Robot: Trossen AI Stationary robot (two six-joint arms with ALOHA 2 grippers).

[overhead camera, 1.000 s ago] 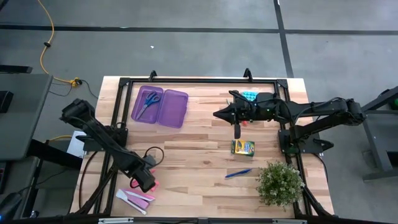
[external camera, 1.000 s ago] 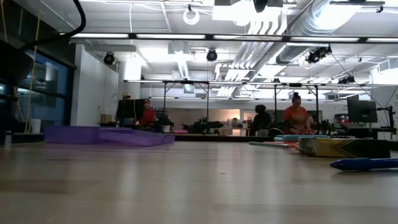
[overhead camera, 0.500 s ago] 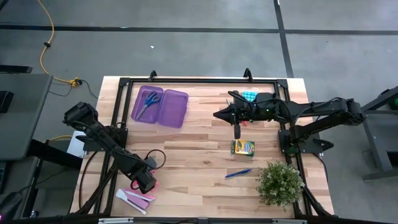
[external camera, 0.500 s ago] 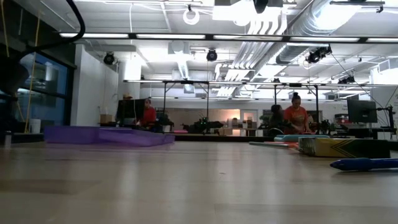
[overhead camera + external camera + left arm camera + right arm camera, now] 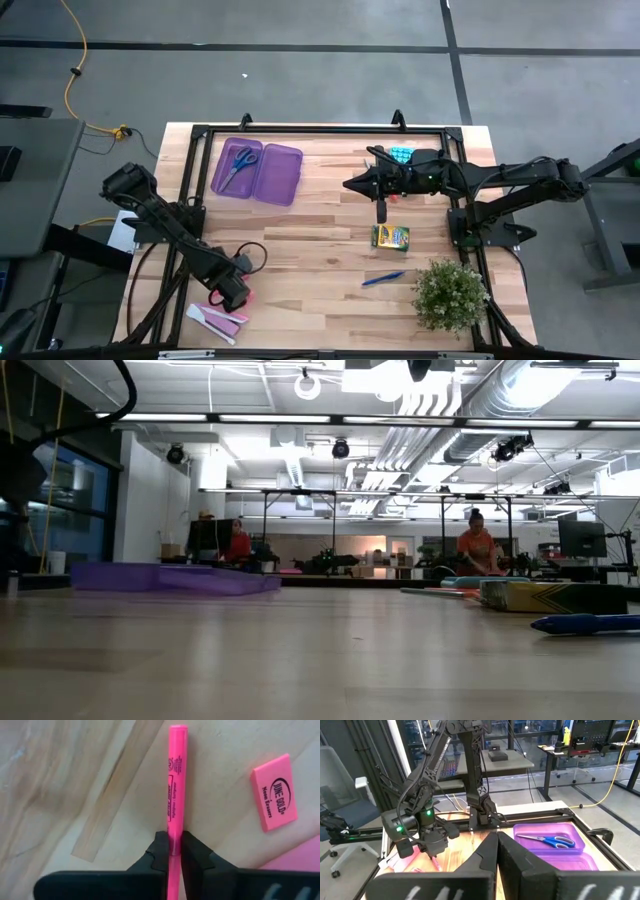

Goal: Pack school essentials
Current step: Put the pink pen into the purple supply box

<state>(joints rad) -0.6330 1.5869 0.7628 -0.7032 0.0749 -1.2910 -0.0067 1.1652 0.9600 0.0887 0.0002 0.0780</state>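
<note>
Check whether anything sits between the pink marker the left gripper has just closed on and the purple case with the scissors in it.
Nothing visible does. The left gripper is shut on the pink marker near the table's front left; the purple case lies toward the far left, with only bare wood between. The pink eraser lies beside the marker, off that path.

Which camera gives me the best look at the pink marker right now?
The left wrist view: the pink marker fills it, pinched in the left end effector. The high view shows only a pink speck there; the right wrist view catches a distant sliver; the low view shows none.
</note>
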